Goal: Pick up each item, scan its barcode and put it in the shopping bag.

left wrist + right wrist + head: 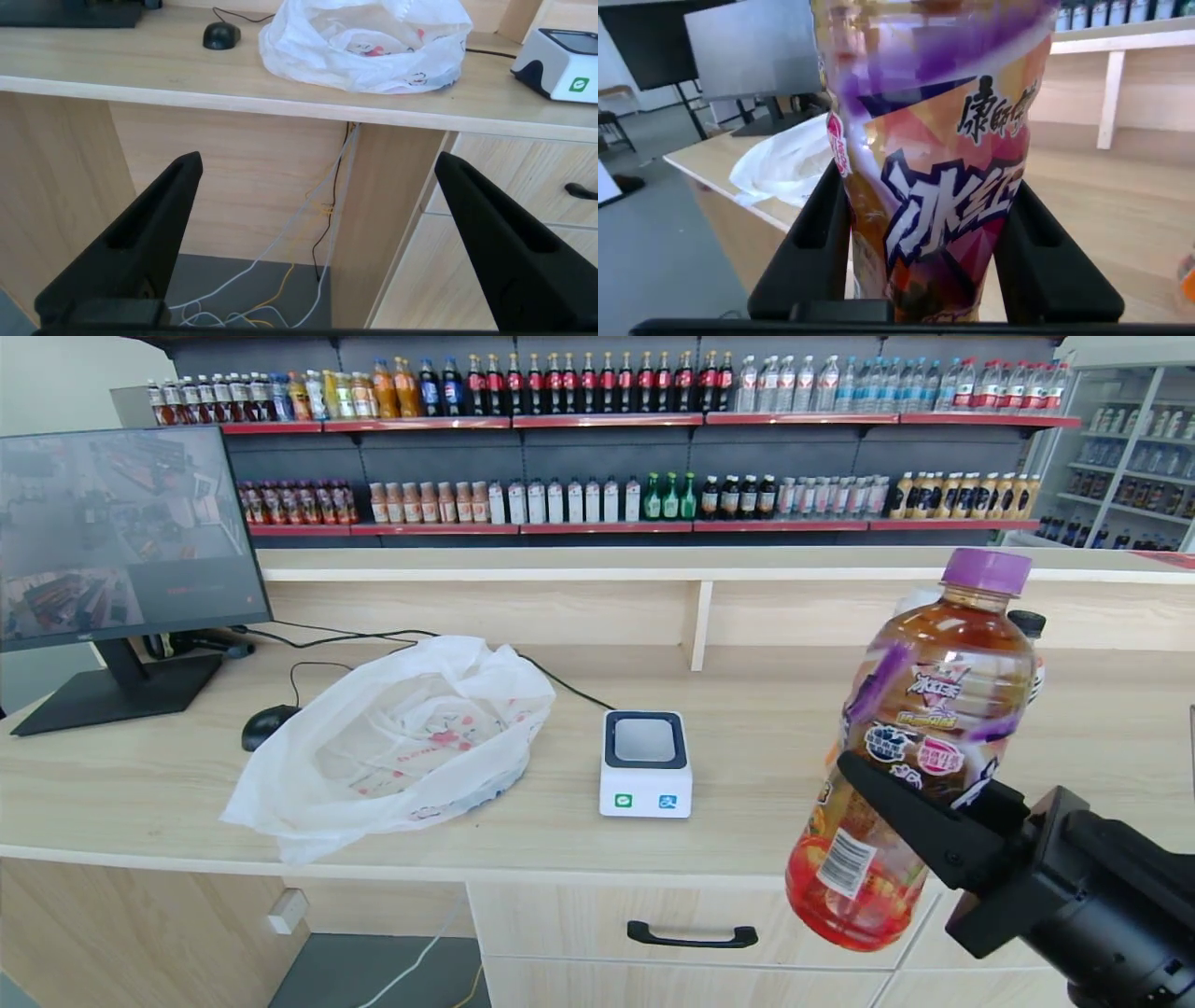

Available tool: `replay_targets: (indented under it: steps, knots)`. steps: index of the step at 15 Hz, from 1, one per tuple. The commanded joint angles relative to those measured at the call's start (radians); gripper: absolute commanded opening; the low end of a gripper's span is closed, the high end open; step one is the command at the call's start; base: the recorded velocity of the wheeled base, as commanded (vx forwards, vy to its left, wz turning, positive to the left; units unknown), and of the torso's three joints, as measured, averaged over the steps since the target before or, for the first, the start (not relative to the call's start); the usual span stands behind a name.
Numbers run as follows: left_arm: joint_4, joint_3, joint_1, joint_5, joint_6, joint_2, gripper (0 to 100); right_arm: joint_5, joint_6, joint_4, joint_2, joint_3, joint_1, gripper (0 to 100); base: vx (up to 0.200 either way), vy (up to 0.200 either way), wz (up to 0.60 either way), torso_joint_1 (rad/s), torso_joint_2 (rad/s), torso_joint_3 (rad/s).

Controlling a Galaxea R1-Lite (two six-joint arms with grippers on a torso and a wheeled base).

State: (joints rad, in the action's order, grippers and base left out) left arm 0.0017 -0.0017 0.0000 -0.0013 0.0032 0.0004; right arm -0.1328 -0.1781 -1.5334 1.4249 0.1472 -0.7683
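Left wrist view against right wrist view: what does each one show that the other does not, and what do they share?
Left wrist view, not the right: the open left gripper, the mouse, the scanner, and loose cables under the counter. Right wrist view, not the left: the bottle clamped in the right gripper. Both: the shopping bag lying on the counter.

a shop checkout — drink-stocked shelves (607, 448) behind a wooden counter (747, 728) with a barcode scanner (646, 763) and monitor (121, 532).
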Motion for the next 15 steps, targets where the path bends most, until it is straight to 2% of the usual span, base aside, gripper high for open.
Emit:
replay_targets:
  steps: [1,6,11,14,15]
  knots:
    - [0.0,0.0,0.0,0.0,0.0,0.0,100,0.027,-0.038,-0.002,0.003,0.005,-0.019,0,0.0,0.0,0.0,0.0,0.0,0.0]
    - [0.0,0.0,0.0,0.0,0.0,0.0,100,0.194,-0.221,-0.004,0.012,0.015,-0.019,0,0.0,0.0,0.0,0.0,0.0,0.0]
    - [0.0,0.0,0.0,0.0,0.0,0.0,100,0.2,-0.386,-0.004,0.012,0.063,-0.02,0,0.0,0.0,0.0,0.0,0.0,0.0]
    - [0.0,0.0,0.0,0.0,0.0,0.0,100,0.242,-0.437,-0.004,0.032,0.115,-0.025,0,0.0,0.0,0.0,0.0,0.0,0.0]
    - [0.0,0.0,0.0,0.0,0.0,0.0,100,0.251,-0.443,-0.004,0.034,0.12,-0.055,0,0.0,0.0,0.0,0.0,0.0,0.0]
